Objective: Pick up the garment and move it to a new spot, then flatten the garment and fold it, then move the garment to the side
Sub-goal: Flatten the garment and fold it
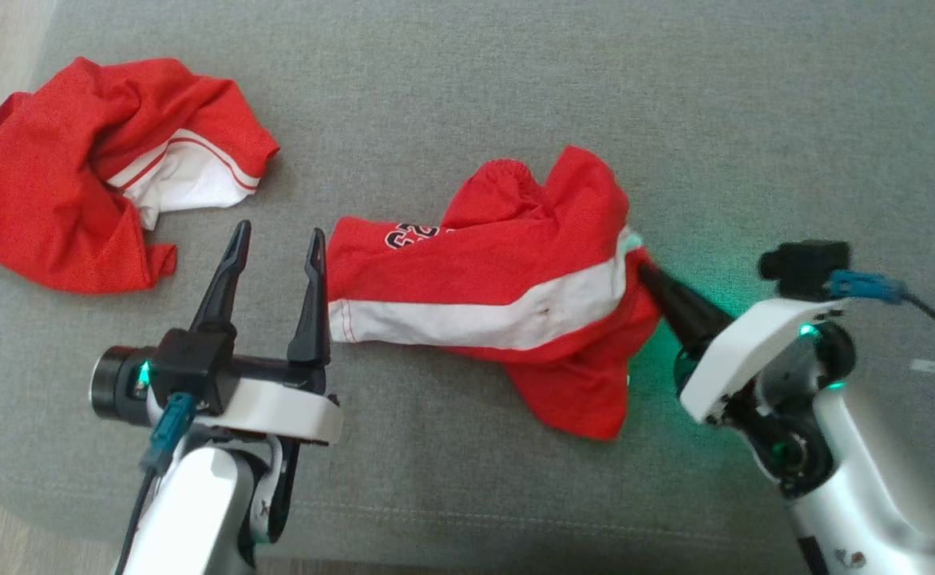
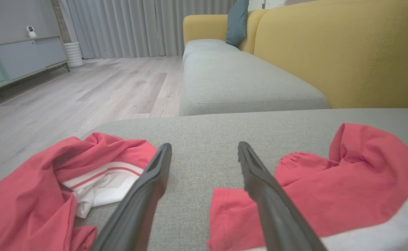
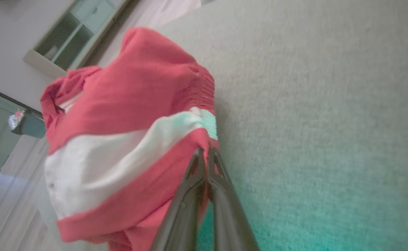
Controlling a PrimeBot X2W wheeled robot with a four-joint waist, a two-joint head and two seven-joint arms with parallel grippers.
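Red, white-striped fabric shorts (image 1: 507, 295) sit pinched at the waistband by the right gripper (image 1: 644, 270), likely for lifting; the left gripper (image 1: 279, 231) gapes, empty.

On a grey upholstered seat cushion (image 1: 675, 104) lie red fabric shorts with a broad white stripe (image 1: 499, 279), crumpled, with a second rumpled red garment with white trim (image 1: 60, 184) well apart at the upper left. The right gripper (image 1: 644, 267) has its dark fingers pressed together on the shorts' right edge, where a green glow falls on the cushion. The left gripper (image 1: 279, 231) stands with fingers spread, one just beside the shorts' left hem.
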